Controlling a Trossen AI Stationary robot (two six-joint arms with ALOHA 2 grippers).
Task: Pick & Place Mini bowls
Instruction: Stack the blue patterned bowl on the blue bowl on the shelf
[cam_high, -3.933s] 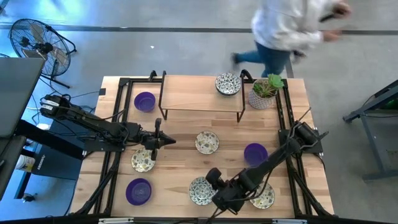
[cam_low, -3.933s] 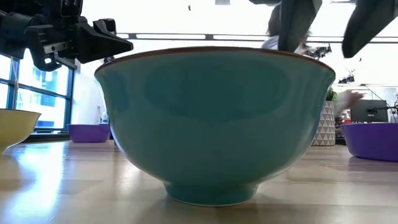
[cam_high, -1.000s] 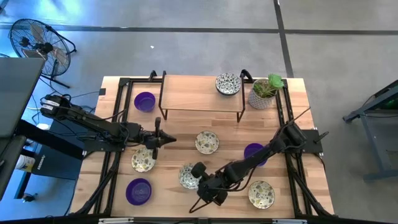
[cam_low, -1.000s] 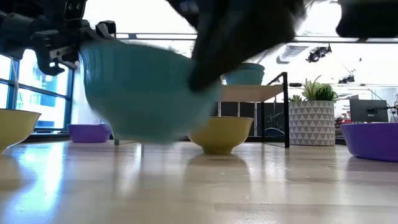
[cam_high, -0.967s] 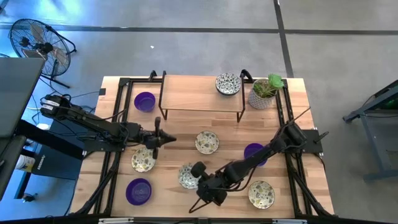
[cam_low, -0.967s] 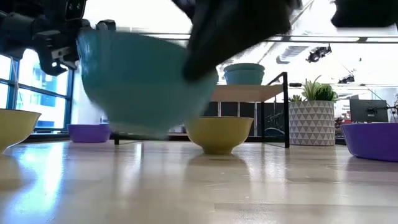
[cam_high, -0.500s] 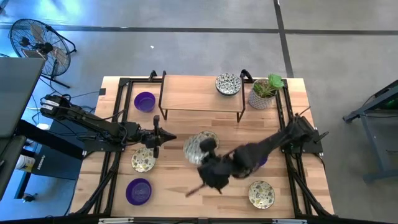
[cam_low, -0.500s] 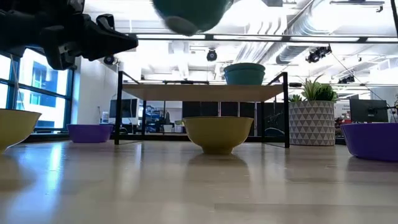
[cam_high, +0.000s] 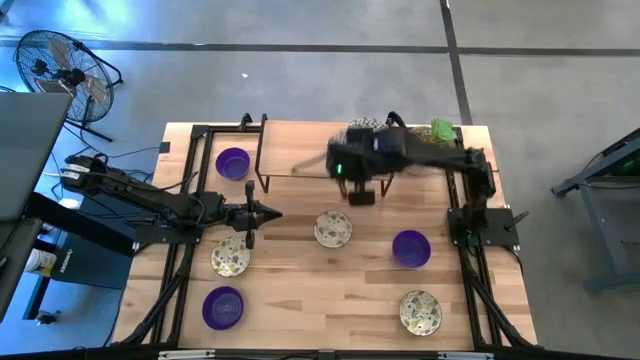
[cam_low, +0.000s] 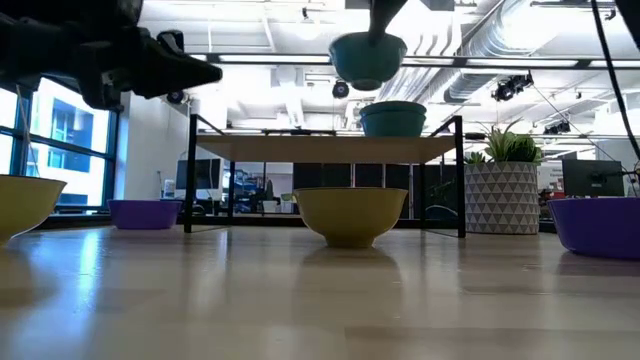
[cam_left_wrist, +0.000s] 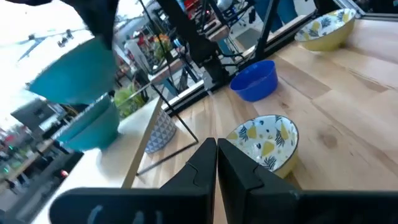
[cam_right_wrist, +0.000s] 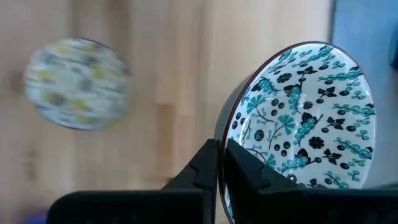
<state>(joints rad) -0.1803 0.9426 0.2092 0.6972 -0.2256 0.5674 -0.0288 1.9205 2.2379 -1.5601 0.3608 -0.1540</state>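
Note:
My right gripper reaches over the wooden shelf at the table's far side, shut on a mini bowl, teal outside with teal and dark flowers inside. In the low view this bowl hangs just above and slightly left of a second teal bowl, which stands on the shelf. My left gripper hovers shut at the table's left middle, holding nothing. Beside it, a patterned bowl sits on the table. My right gripper pinches the bowl's rim, one finger inside the bowl and the other outside. The fingers come from above, pointing down. The bowl hangs below them about level, foot down, clear of the shelf and of the bowl standing there.
More bowls stand on the table: purple ones and patterned ones. A potted plant stands at the far right, beside the shelf's black frame. Black rails run along both table sides.
My right gripper has lifted the bowl from the table's near middle, raised it high and carried it toward the far edge, to above the shelf. The bowl has come level from a tilt.

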